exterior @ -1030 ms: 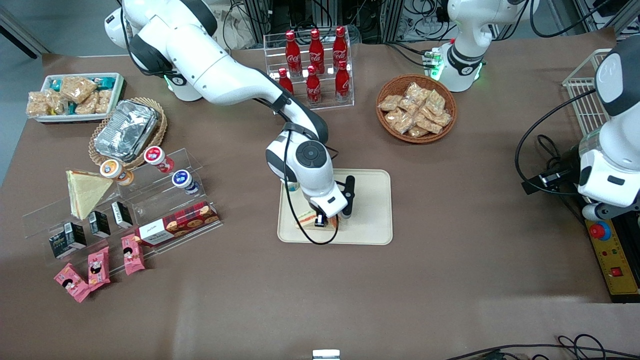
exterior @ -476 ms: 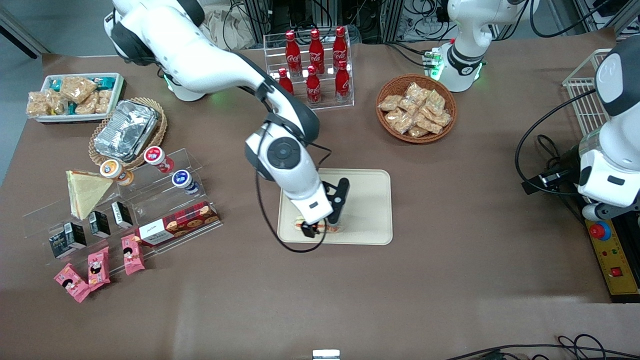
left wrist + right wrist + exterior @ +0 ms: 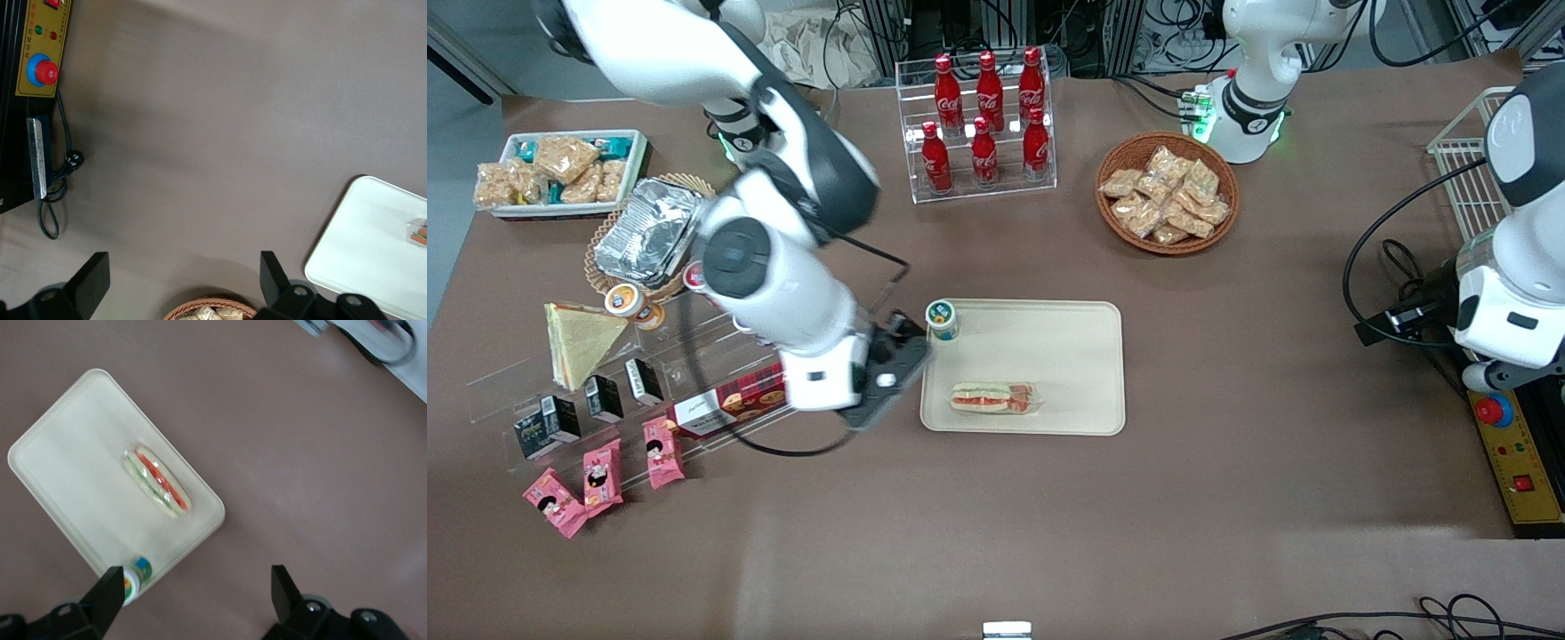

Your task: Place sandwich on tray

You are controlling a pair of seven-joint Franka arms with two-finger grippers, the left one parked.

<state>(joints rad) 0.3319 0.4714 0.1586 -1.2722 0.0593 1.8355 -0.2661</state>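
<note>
Sandwich point(image 3: 993, 397) lies on the tray point(image 3: 1067, 356), in the part nearest the front camera, filling stripe showing, nothing touching it. Placement looks done.

Gripper point(image 3: 193, 593) is off the tray toward the working arm's end of the table, raised above the cloth; jaws spread wide with nothing between them (wrist view shows bare table in the gap).

Small round-lidded cup point(image 3: 942, 319) stands on the tray's corner farther from the camera, close to the gripper. Likely risks:
- a low sideways swing could clip the cup and tip it
- the arm is passing over the clear acrylic rack point(image 3: 640, 356) of small cartons and the biscuit box point(image 3: 738, 400); a dip there would knock stock loose

Farther back: cola bottles point(image 3: 983, 116) in their rack and the wicker basket point(image 3: 1167, 194) of snack packets, well apart from the arm.
</note>
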